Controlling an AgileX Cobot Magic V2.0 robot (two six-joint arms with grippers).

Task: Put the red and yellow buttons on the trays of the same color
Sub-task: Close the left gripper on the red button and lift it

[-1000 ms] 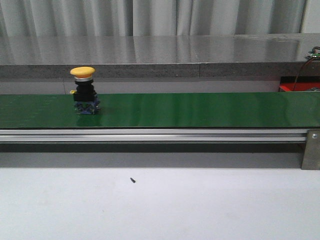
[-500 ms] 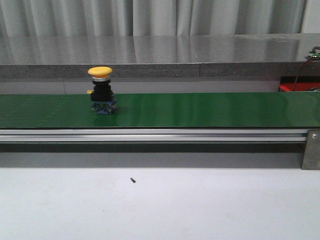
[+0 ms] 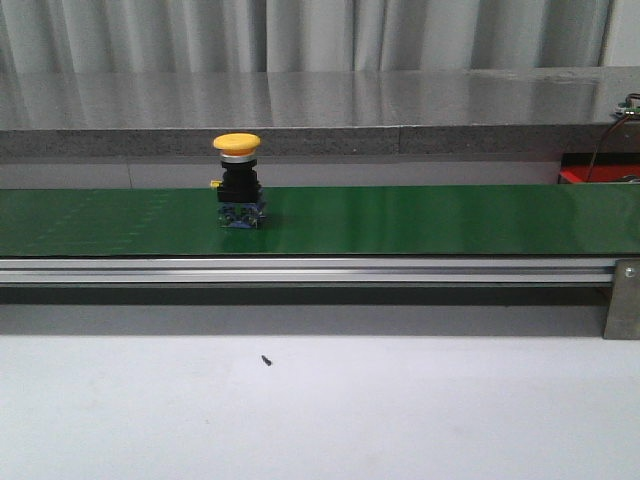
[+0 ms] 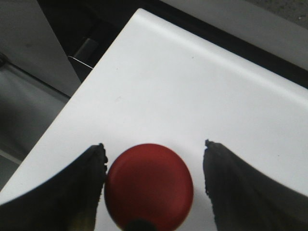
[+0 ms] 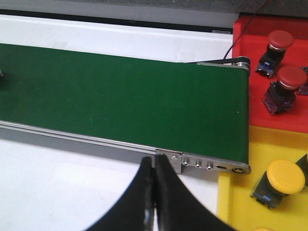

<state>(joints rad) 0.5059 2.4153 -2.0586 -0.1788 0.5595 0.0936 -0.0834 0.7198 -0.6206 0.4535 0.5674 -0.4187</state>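
**Ana:** Starting at the left of the front view: a yellow button stands upright on the green conveyor belt, left of the belt's middle, yellow cap on top, black body, blue base touching the belt.

**Ben:** And nothing grips it. No arm shows in that view. In front of the belt runs an aluminium rail, then the white worktop with one small dark speck on it.

**Ana:** The left wrist camera now. The left gripper has its fingers spread wide apart over the white surface, and a red button sits between them, cap towards the camera.

**Ben:** One finger looks to be right at the cap's edge; the other stands clear of it. So that hand is released, not clamping the button.

**Ana:** Over to the right wrist camera. The right gripper has its two fingers pressed together, tips meeting, with nothing between them. It hangs near the end of the belt, above the rail.

**Ben:** Beyond the belt's end lie the trays. The red tray carries two red buttons lying close together. Next to it, the yellow tray has a yellow-capped button in it, with more parts cut off at the picture's edge.
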